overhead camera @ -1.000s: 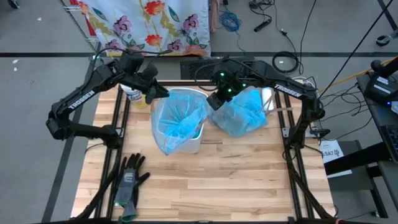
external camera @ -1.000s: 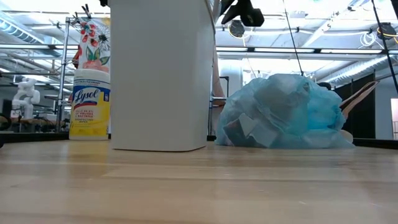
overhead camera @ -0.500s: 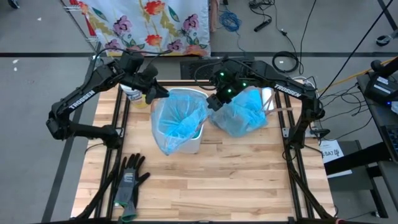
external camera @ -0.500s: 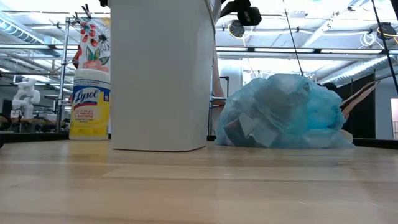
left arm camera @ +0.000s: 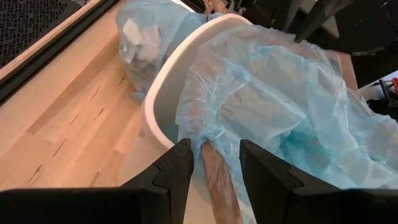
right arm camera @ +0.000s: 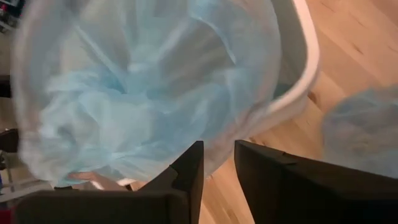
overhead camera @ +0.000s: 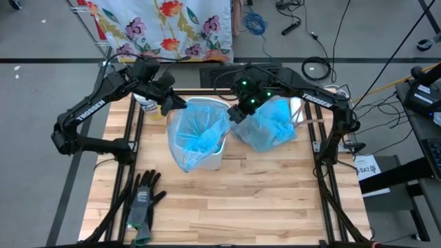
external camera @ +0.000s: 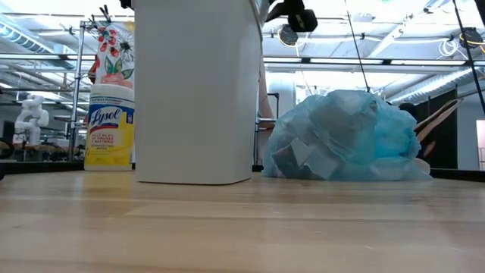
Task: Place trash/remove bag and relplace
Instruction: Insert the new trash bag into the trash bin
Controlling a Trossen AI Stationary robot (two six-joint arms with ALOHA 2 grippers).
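Observation:
A white bin (overhead camera: 214, 160) stands mid-table with a fresh blue bag (overhead camera: 198, 129) spread in its mouth. My left gripper (overhead camera: 173, 103) is at the bin's far left rim, part open around the bag's edge. My right gripper (overhead camera: 236, 114) is at the bin's right rim, part open and closing toward the bag. A full, tied-off blue bag (overhead camera: 270, 125) lies on the table right of the bin. Pale scraps of trash (external camera: 303, 155) show through its film. My left gripper has the bag's gathered edge (left arm camera: 208, 144) between its two fingers, where it lies over the bin's rim (left arm camera: 217, 183). One finger (left arm camera: 181, 167) is on the outer side, the other (left arm camera: 261, 171) on the inner side. The fingers slant down from the left. My right gripper has its two fingers still apart at the bag's thin film (right arm camera: 214, 152), slanting down from the right over the bin's rim (right arm camera: 308, 65). From the fingers the film spreads out across the bin's mouth. Whether it is one layer or several does not show.
A yellow wipes canister (external camera: 110, 125) stands behind the bin at the far left. Black-and-grey gloves (overhead camera: 142, 201) lie near the left front of the table. Bare wood (overhead camera: 262, 200) fills the near half. The dark frame rails (overhead camera: 324, 179) run along both sides.
My right gripper has turned a little at the bin's rim while keeping its place. The left gripper, the bin and both bags stay as they were.

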